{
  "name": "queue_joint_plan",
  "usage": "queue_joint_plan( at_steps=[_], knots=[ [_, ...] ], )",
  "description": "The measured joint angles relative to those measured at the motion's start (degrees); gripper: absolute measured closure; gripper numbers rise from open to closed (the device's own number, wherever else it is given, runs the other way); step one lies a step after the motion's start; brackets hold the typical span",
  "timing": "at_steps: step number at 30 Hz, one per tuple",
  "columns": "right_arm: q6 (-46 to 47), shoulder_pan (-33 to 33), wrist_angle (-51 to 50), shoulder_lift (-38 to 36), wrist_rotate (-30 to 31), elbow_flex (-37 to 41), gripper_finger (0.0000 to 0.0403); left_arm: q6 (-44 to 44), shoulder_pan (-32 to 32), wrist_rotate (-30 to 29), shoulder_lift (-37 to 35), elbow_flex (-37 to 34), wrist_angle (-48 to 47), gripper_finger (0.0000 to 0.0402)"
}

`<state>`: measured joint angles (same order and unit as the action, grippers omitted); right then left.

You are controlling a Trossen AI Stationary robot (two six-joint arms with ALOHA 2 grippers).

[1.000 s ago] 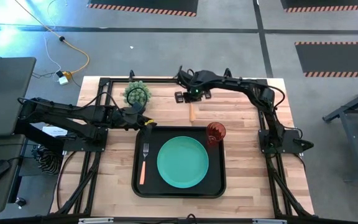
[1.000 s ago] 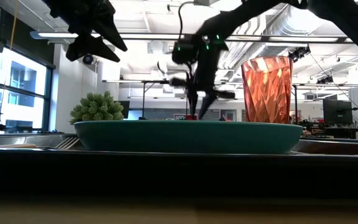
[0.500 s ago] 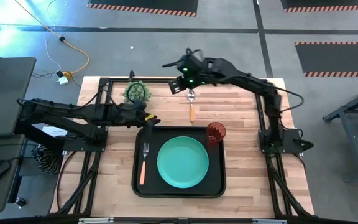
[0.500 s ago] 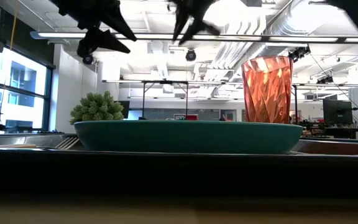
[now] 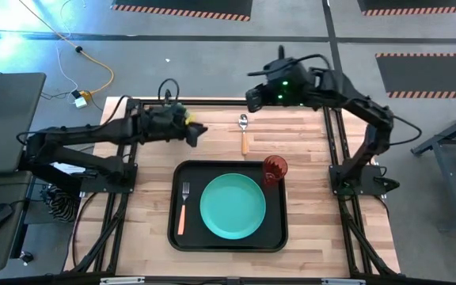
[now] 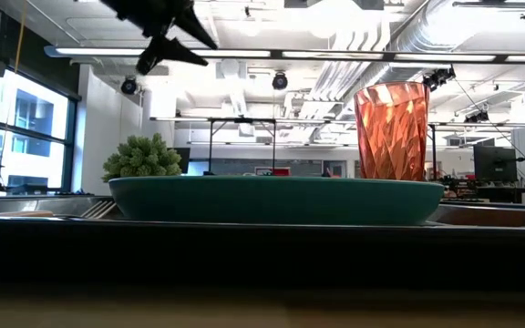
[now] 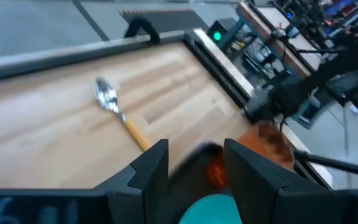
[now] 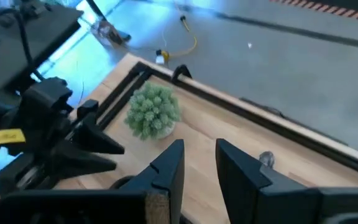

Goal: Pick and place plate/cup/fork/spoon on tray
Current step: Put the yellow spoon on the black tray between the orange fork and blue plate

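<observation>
The black tray (image 5: pixel 279 237) holds the teal plate (image 5: pixel 232 207) (image 6: pixel 276 199) and the orange-handled fork (image 5: pixel 184 207) at its left. The red-orange cup (image 5: pixel 275 169) (image 6: pixel 391 132) stands at the tray's far right corner. The spoon (image 5: pixel 244 134) (image 7: pixel 114 107) lies flat on the table beyond the tray, bowl toward the far edge. My left gripper (image 5: pixel 196 131) (image 7: pixel 196 162) is open and empty, raised left of the spoon. My right gripper (image 5: pixel 252 100) (image 8: pixel 199 168) is open and empty, high over the far edge.
A spiky green potted plant (image 8: pixel 154 112) (image 6: pixel 141 157) stands at the far left of the table, under my left arm in the high view. Black frame rails (image 5: pixel 212 102) run along the table's far edge and sides. Bare wood lies right of the tray.
My right gripper has risen from just above the spoon and drawn back toward the table's far right. The spoon has stayed flat on the table. My left gripper has gone from the tray's far left corner up and toward the far edge, nearer the spoon.
</observation>
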<state>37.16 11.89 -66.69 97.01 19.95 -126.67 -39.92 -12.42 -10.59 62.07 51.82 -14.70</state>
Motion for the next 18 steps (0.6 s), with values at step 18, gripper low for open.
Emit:
queue_joint_plan(
  at_steps=[18],
  knots=[
    [-7.69,-0.69,-3.85,-5.18,1.91,0.00,0.0320,8.69,-10.61,4.20,24.94,23.29,-6.02,0.0271]
  ],
)
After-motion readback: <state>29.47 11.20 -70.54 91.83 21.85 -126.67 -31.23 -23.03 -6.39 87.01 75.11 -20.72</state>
